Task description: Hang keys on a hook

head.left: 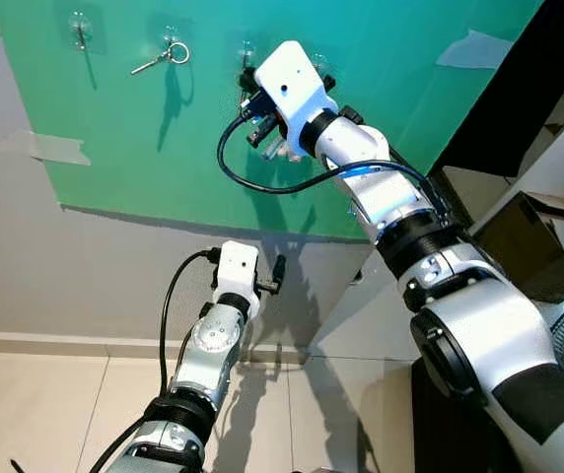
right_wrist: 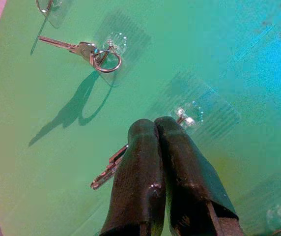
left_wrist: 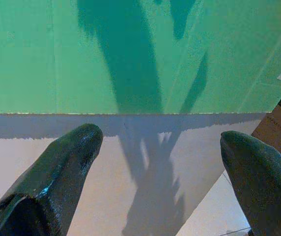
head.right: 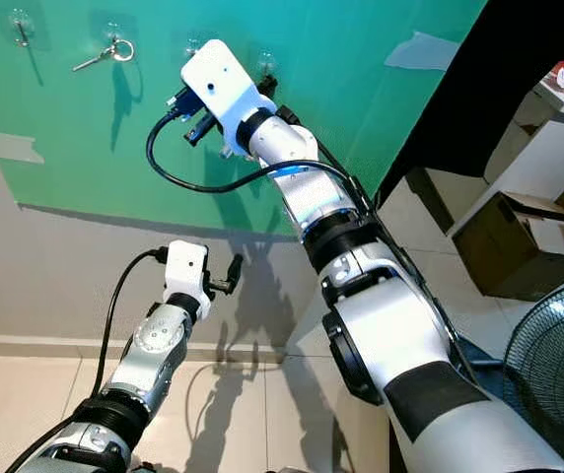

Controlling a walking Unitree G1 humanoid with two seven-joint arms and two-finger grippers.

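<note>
- Key (right_wrist: pixel 108 172): pinched between the pressed-together fingers of the right gripper (right_wrist: pixel 155 129); its blade sticks out to one side just below the fingertips, close against the green board (right_wrist: pixel 42 162).
- Its ring cannot be made out behind the fingers.
- Target hook (right_wrist: pixel 185 117): a clear adhesive hook directly ahead of the fingertips, apparently bare; whether the ring has caught it cannot be told.
- Step in hand, by judgement: presenting the key to the hook; hanging not confirmed.
- Next move calls for settling the ring over the hook's prong, then parting the fingers only once it bears the weight; a premature release risks a drop.
- Second key (right_wrist: pixel 84 49): already hanging by its ring on the neighbouring hook, farther off to the gripper's side.
- Left gripper (head.left: pixel 274 276): held low below the board, fingers spread wide, empty.
</note>
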